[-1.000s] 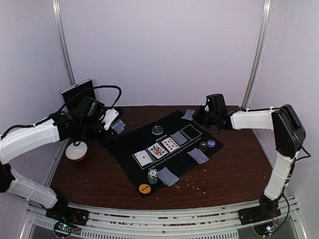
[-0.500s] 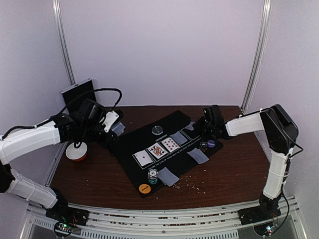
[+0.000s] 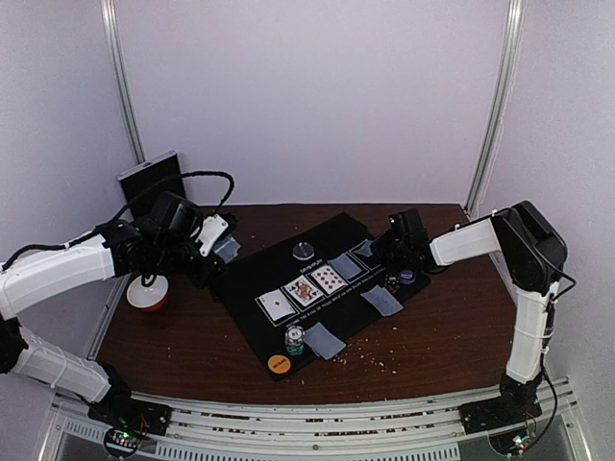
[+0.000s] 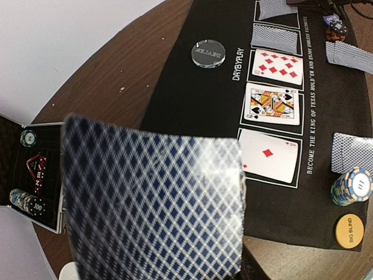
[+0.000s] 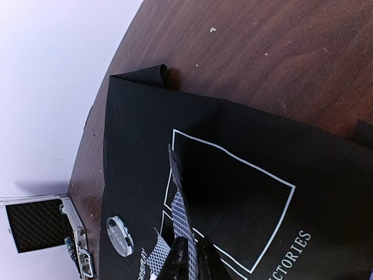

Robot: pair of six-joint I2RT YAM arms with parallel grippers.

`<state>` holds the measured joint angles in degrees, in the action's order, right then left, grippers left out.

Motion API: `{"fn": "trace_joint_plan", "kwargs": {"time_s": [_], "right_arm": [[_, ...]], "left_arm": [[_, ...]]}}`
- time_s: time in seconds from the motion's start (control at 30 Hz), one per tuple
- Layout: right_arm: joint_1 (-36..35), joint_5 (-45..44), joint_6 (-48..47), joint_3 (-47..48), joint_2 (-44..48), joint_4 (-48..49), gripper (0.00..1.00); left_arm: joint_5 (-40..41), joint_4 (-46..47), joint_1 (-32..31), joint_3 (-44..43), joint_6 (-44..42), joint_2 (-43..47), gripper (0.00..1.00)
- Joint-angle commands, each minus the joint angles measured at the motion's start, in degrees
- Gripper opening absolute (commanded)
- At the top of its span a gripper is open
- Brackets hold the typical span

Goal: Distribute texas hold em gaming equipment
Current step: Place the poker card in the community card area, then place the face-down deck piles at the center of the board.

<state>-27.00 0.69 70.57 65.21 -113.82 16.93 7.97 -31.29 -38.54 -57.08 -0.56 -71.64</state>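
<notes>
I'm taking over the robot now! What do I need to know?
Left gripper: shut on a blue-backed card, held up beside the black mat.
Right gripper: pinching a second card on edge over the mat's last outlined box.
Done: three face-up cards and one face-down card in boxes; chip stack, Big Blind disc, dealer disc placed.
Left: lay down both held cards.

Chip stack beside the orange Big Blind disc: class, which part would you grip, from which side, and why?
Grip its round side wall, low down, coming straight from above. The chip stack stands upright as a short cylinder, so a pincer across its width probably lifts all chips together. Keep clear of the face-down card and the orange disc beside it.
</notes>
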Motion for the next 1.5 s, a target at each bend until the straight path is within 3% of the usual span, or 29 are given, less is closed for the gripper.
{"fn": "trace_joint_plan", "kwargs": {"time_s": [0.0,0.17,0.27,0.53,0.63,0.77,0.87,1.2,1.47], "right_arm": [[-0.1,0.1,-0.1,1.6,-1.4,0.0,0.13],[0.1,0.4,-0.3,1.5,-0.6,-0.6,0.27],[0.2,0.1,-1.8,2.0,0.1,-1.7,0.41],[0.4,-1.6,-7.2,4.9,1.4,-6.9,0.66],[0.5,-2.2,-7.7,5.1,2.1,-7.8,0.75],[0.5,-2.7,-7.9,5.0,3.8,-8.3,0.93],[0.5,-4.1,-9.3,5.4,5.5,-9.6,0.99],[0.3,-10.7,-29.2,10.5,14.6,-16.6,1.00],[0.3,-11.1,-37.9,9.3,22.0,-18.3,1.00]], "left_arm": [[0.4,3.3,0.6,0.4,-0.5,1.6,0.36],[0.0,3.3,0.5,0.8,0.2,1.7,0.36],[-0.2,3.4,0.6,1.0,0.7,1.6,0.36],[-0.7,4.6,0.6,3.7,4.0,1.7,0.36],[-0.4,5.1,0.6,5.1,6.8,1.6,0.36],[-0.2,6.2,0.7,8.7,11.8,1.8,0.36],[-0.4,7.4,0.7,12.0,15.5,2.1,0.36],[-1.8,9.2,0.6,23.8,29.2,4.9,0.36],[-2.9,10.1,0.3,28.9,36.8,5.4,0.39]]}}
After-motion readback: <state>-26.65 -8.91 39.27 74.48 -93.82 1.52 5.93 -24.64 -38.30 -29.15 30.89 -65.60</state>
